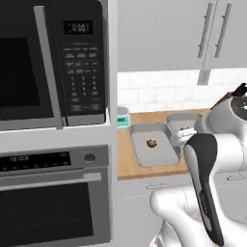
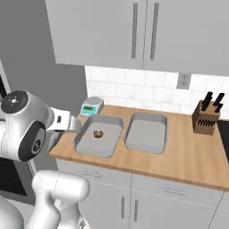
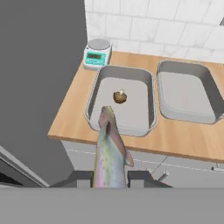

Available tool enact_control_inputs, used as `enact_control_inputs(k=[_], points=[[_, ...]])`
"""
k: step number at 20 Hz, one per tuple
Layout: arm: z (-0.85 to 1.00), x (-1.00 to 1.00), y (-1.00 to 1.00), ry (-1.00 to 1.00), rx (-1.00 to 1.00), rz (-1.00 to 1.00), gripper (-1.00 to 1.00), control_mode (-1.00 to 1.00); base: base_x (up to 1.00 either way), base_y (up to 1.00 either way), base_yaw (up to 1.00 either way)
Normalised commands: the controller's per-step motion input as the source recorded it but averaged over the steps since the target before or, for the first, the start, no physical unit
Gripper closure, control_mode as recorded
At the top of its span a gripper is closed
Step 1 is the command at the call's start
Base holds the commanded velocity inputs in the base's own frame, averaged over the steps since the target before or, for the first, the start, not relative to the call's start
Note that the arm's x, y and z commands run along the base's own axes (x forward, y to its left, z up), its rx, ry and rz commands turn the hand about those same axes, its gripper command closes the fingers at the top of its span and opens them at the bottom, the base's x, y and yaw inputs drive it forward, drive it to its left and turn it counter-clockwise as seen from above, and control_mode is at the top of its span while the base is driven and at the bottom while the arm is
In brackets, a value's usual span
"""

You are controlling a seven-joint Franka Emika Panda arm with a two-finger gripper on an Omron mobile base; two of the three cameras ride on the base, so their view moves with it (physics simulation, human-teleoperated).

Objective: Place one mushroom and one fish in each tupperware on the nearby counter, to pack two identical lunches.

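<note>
Counter (image 2: 188, 156) taken as the landmark: light-brown wooden slab, white cabinet fronts below, tiled wall behind. Arm (image 2: 27, 129) bent in front of the counter's left end, off its front edge, wrist reaching toward the slab; in the left base view its dark forearm (image 1: 205, 188) covers the counter's right part.

Two grey tupperwares side by side mid-counter. Left tupperware (image 3: 120, 103) holds one brown mushroom (image 3: 120, 96) near its centre. Right tupperware (image 3: 188, 94) partly cut off behind the arm in the left base view.

Gripper (image 3: 110, 177) clamped on a fish (image 3: 109, 148), which juts over the counter's front edge, toward the left tupperware. Fingertips barely visible.

Small scale (image 3: 97, 54) at counter's back-left corner. Knife block (image 2: 206, 117) toward the right.
</note>
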Motion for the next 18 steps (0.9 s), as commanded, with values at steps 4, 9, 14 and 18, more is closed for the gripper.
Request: enact_control_inputs(k=[4,9,14,18], points=[[0.00,0.00,0.00,0.00,0.00,0.00,1.00,1.00,0.41,-0.15,0.38],[0.00,0.00,0.00,0.00,0.00,0.00,1.00,1.00,0.46,-0.52,0.51],[0.00,0.00,0.00,0.00,0.00,0.00,1.00,1.00,0.18,-0.33,0.34],[-0.44,0.59,-0.03,0.09,-0.01,0.03,1.00,-1.00,0.00,0.00,0.00]])
